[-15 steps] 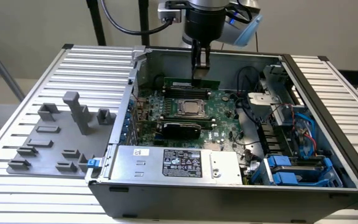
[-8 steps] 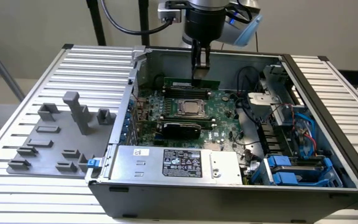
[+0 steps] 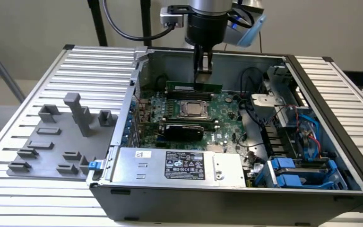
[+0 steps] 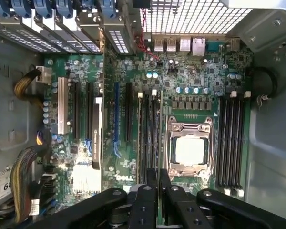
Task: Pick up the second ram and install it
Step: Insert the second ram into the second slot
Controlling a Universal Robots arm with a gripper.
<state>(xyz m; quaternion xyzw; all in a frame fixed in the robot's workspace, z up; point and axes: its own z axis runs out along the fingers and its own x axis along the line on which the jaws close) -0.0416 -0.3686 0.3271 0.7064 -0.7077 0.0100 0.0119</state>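
The second ram (image 3: pixel 194 87) is a long thin green stick, held level and on edge inside the open computer case. My gripper (image 3: pixel 202 80) comes straight down from above and is shut on the stick's top edge near its middle. The stick sits over the memory slots on the near side of the CPU socket (image 3: pixel 194 109), well above the motherboard (image 3: pixel 222 124). It is not seated. In the wrist view the black fingers (image 4: pixel 148 200) are closed together at my gripper (image 4: pixel 158 183), and the ram (image 4: pixel 160 129) shows edge-on beside the CPU socket (image 4: pixel 189 149).
Grey fixture blocks (image 3: pixel 62 137) stand on the slatted table at the exterior view's left. A power supply (image 3: pixel 175 163) lies across the case front, with blue drive caddies (image 3: pixel 295 172) and cables at the right. Case walls (image 3: pixel 245 59) close in around the arm.
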